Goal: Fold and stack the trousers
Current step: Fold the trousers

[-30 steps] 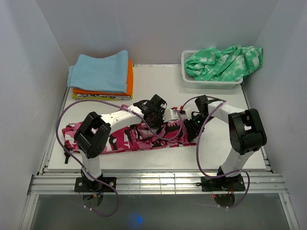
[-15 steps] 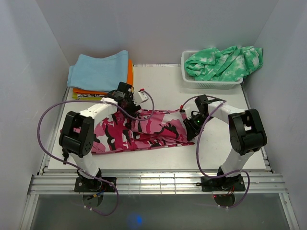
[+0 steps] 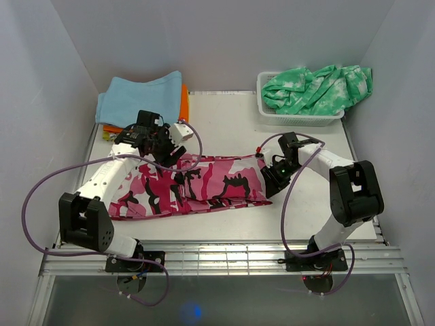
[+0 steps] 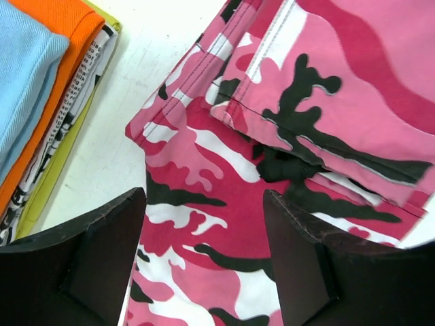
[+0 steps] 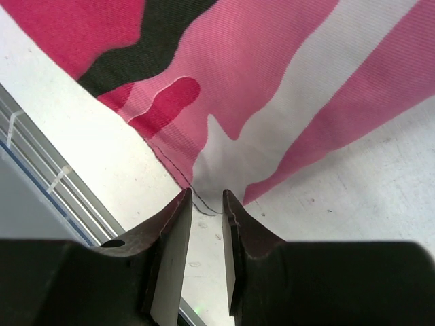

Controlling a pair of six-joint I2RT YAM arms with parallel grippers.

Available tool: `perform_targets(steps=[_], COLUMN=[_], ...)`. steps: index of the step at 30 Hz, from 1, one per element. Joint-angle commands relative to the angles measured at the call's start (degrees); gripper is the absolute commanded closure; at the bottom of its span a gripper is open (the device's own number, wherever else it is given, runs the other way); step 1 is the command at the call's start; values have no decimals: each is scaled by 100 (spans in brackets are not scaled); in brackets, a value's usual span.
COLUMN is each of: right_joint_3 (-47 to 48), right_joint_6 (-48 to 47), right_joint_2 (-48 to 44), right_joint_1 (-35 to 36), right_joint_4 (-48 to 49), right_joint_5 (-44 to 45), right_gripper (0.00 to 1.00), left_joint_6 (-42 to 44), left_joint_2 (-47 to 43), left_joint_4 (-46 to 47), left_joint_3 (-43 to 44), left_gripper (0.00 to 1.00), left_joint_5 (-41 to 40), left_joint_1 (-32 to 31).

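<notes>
Trousers point(image 3: 204, 187) lie flat on the table point(image 3: 312, 210) as a long, partly folded band, with the long axis running left to right. The right end of the band reaches the right gripper point(image 5: 204, 204), and its far-left part lies to the left of the left gripper point(image 4: 204, 231). We judge that the next fold turns on this layout: each arm already has its own end of the band in front of it, so either end could be carried along the axis toward the other.

We see the left jaws spread wide and hovering, with only camouflage cloth beneath them and nothing between the fingers. A doubled flap edge lies just to their right. The stack of folded clothes point(image 3: 139, 112) sits at the far left, near the trousers but with a strip of bare table between them.

The right jaws stand narrow, low at the table, and the stitched hem corner reaches into the slim gap between the tips. We cannot tell whether they pinch it.
</notes>
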Motion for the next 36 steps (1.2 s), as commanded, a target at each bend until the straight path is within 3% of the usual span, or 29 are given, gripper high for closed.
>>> perform_targets(steps=[1, 5, 7, 10, 12, 15, 21, 26, 36], right_joint_3=[144, 126, 153, 153, 188, 241, 320, 320, 346], right_joint_6=[-171, -198, -198, -172, -128, -40, 276, 426, 602], right_joint_2=[-286, -330, -313, -243, -94, 100, 399, 548, 698], right_joint_1=[17, 34, 52, 78, 96, 96, 105, 105, 105], right_joint_4=[-183, -104, -60, 54, 98, 186, 327, 415, 476], right_joint_5=[-254, -297, -341, -403, -412, -429, -596, -518, -482], right_gripper=[69, 69, 69, 69, 69, 70, 70, 70, 70], left_joint_6=[-218, -421, 190, 1123, 1783, 2206, 2339, 2392, 2313], left_joint_2=[-181, -190, -365, -707, -900, -1007, -1051, -946, -524], left_joint_4=[-572, -861, -1430, -2108, -2207, -2006, -1083, -442, 279], left_joint_3=[66, 118, 215, 49, -381, -900, -1471, -1709, -1938], left_gripper=[20, 23, 28, 50, 59, 63, 60, 50, 39], left_joint_5=[333, 463, 1358, 2010, 1837, 1511, 1220, 1194, 1071], left_joint_1=[85, 226, 261, 165, -36, -178, -485, -775, -1048])
